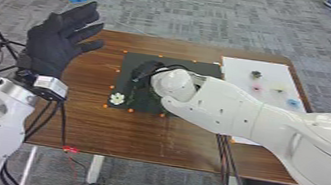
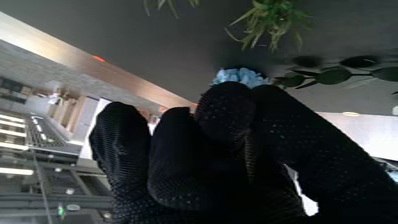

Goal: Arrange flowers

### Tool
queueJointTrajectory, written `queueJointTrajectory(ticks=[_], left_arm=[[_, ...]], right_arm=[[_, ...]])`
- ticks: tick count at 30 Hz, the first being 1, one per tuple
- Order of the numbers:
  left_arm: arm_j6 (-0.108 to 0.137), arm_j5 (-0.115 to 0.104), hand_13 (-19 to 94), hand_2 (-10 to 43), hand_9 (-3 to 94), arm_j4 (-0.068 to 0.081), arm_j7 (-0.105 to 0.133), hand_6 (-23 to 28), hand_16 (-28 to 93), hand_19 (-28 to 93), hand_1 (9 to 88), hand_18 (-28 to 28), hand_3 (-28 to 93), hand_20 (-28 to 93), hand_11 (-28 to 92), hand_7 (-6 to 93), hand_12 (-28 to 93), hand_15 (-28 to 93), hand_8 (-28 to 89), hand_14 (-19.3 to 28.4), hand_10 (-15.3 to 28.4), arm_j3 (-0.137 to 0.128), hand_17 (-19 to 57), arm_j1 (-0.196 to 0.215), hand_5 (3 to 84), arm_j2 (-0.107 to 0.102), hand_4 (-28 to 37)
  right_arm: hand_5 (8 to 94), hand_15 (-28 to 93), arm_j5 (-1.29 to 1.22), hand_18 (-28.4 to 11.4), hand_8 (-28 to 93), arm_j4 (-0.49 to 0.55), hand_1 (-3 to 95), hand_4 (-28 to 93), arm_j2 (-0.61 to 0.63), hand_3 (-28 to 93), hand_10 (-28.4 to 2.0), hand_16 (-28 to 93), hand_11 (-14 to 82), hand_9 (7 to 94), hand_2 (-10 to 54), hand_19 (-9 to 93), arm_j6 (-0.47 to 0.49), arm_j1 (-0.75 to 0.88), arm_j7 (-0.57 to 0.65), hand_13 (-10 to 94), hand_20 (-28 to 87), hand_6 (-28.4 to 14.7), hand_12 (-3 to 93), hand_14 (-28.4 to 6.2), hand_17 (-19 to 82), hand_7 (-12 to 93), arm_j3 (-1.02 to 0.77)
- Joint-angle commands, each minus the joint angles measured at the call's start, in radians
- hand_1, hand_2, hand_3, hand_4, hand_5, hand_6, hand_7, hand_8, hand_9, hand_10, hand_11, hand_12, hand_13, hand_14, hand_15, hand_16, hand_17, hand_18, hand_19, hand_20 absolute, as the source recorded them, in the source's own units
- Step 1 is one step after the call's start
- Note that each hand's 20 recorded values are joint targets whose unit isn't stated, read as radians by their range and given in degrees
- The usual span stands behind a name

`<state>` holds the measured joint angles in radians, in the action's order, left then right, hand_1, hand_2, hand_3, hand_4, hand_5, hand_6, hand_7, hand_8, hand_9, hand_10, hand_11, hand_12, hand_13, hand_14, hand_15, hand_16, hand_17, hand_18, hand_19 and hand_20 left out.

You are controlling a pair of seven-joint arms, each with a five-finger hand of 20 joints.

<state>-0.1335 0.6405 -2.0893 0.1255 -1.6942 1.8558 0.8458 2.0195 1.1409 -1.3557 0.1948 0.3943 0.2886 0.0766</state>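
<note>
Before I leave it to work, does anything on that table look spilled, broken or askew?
Nothing stands out. The white flower lies whole on the dark mat, the small pink flower sits on the white board, and the light blue flower is at the right robot hand's fingertips. I see no spill.

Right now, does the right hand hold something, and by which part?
A blue flower is at the tip of the right hand; it is held by the fingertips.

Table (image 1: 86, 132) smooth brown wood; mat (image 1: 124, 83) matt; right arm (image 1: 231, 110) smooth; left fingers (image 1: 79, 16) black fabric.
</note>
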Motion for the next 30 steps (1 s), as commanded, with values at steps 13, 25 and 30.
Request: queueJointTrajectory(ticks=[13, 25, 30], left_arm=[[0.019, -0.007, 17, -4.9, 20.0, -0.009, -0.014, 3.1, 6, 41, 20.1, 25.9, 67, 5, 11, 13.5, 17, 11, -7, 13.1, 9.8, -0.007, -13.0, 0.023, 27.6, 0.011, -28.3], [0.018, -0.008, 17, -4.9, 20.0, -0.010, -0.053, 3.1, 6, 41, 19.9, 25.9, 68, 5, 10, 13.5, 17, 11, -7, 13.1, 9.8, -0.011, -13.0, 0.045, 27.6, 0.039, -28.3], [0.026, -0.009, 17, -4.9, 20.1, -0.013, -0.067, 3.2, 6, 41, 20.0, 25.9, 68, 5, 10, 13.5, 17, 11, -7, 13.1, 9.9, -0.020, -13.1, 0.074, 27.7, 0.061, -28.3]], right_arm=[[33.1, 90, -0.028, -25.4, -15, 0.102, 22.5, -7, 0.064, 93, -11.6, 36, 69.8, 76.5, 17.1, 93, -0.028, 0.014, -0.011, 78, 76, 4.5, 32.8, -8.5, 44, 18, -0.056], [33.2, 90, 0.020, -25.2, -15, 0.216, 22.4, -12, 0.137, 93, -11.9, 36, 70.3, 76.3, 14.2, 93, -0.125, 0.065, 0.012, 78, 75, 4.3, 31.1, -8.5, 44, 17, -0.182], [33.4, 90, 0.023, -25.2, -15, 0.340, 22.5, -14, 0.251, 90, -11.9, 36, 70.2, 76.2, 12.2, 93, -0.228, 0.139, 0.066, 77, 75, 4.0, 31.2, -8.2, 44, 17, -0.280]])
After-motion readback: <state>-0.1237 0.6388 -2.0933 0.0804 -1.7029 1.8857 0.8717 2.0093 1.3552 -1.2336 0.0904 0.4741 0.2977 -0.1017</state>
